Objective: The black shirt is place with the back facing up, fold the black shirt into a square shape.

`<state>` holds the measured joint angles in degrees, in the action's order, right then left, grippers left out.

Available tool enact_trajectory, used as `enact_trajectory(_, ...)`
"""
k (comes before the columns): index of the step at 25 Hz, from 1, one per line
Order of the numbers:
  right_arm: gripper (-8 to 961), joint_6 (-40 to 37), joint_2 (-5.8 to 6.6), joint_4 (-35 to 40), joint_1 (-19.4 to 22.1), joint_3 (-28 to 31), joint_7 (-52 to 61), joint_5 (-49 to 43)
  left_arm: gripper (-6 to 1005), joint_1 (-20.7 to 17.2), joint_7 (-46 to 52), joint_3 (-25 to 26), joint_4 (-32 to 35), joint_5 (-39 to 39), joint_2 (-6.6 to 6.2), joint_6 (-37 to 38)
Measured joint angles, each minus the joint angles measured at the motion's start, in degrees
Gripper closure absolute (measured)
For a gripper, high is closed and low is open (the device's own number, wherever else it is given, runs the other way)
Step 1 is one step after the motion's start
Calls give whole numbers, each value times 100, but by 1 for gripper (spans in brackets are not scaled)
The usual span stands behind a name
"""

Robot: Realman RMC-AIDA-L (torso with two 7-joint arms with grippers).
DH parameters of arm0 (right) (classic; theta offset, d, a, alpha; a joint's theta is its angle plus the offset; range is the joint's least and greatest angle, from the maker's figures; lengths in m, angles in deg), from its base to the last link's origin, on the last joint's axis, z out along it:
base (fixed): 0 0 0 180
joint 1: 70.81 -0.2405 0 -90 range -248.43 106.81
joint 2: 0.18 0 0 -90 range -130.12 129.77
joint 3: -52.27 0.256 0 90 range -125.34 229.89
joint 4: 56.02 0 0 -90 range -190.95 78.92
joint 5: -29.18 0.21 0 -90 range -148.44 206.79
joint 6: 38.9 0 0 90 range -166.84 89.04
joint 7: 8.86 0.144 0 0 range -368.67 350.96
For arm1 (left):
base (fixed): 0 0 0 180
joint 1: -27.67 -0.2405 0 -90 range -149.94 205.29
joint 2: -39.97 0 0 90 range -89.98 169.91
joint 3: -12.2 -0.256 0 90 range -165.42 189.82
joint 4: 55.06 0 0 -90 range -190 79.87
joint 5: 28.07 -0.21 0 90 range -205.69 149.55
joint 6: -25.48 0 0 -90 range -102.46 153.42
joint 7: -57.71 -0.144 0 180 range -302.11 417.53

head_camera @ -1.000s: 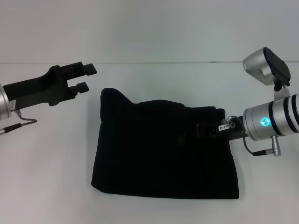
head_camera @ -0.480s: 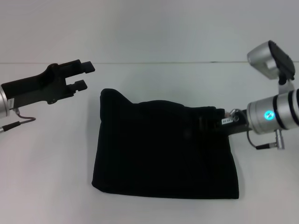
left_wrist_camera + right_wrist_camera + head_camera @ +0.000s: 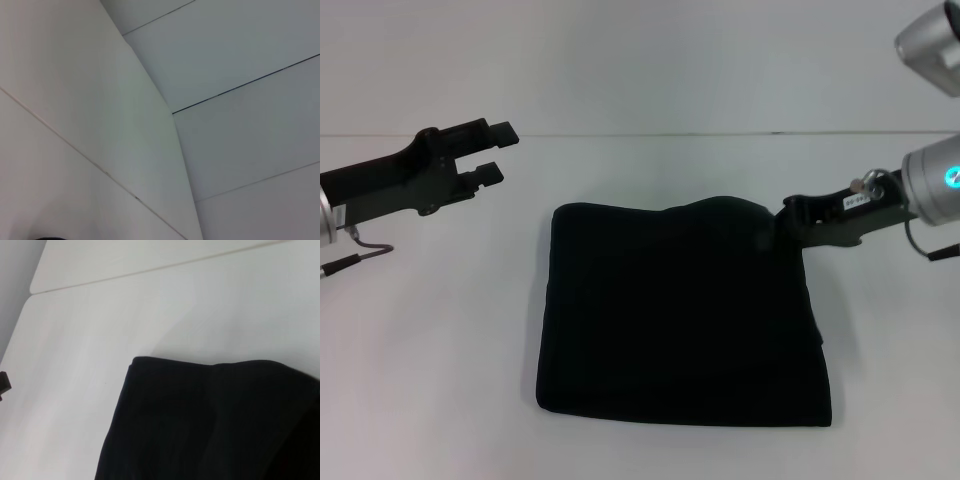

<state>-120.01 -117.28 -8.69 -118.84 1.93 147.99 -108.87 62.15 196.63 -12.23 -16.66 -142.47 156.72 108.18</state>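
Observation:
The black shirt (image 3: 680,320) lies folded into a rough square on the white table (image 3: 430,330), plain side up. My right gripper (image 3: 778,228) is at the shirt's far right corner, shut on the fabric, which bulges up slightly beside it. Its fingertips blend into the dark cloth. The right wrist view shows the black shirt (image 3: 210,420) from above its far edge. My left gripper (image 3: 500,152) hovers open, to the left of and beyond the shirt, apart from it. The left wrist view shows mostly the white tabletop and pale panels past its edge.
The table's far edge (image 3: 640,134) meets another white tabletop behind the shirt. Bare white tabletop surrounds the shirt on the left and right. A cable (image 3: 355,255) hangs under my left arm.
My right gripper has moved mostly up, and is now at the shirt's far right corner. The shirt's far left peak has flattened and its left edge has shifted right. The left gripper barely moved.

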Motion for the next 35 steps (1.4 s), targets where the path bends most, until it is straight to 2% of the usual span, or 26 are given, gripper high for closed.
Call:
enact_trajectory(4, 926, -308, -4, 230, -38, 7, 155, -112, 298, 10, -4, 0, 0, 1, 2, 0)
enact_trajectory(10, 927, -557, -75, 115, -14, 6, 164, -160, 300, 13, -6, 7, -7, 14, 0, 0)
enact_trajectory(21, 926, -1179, 46, 135, 202, 635, 90, 70, 302, 36, -10, 9, -9, 17, -9, -62)
enact_trajectory(29, 926, -564, 114, -584, 304, 540, -124, -175, 304, 44, -20, -9, -20, 17, -4, -173)
enact_trajectory(35, 927, 14, 134, -1001, 243, 137, -205, -261, 305, 42, -23, 6, -74, 15, -8, -184)
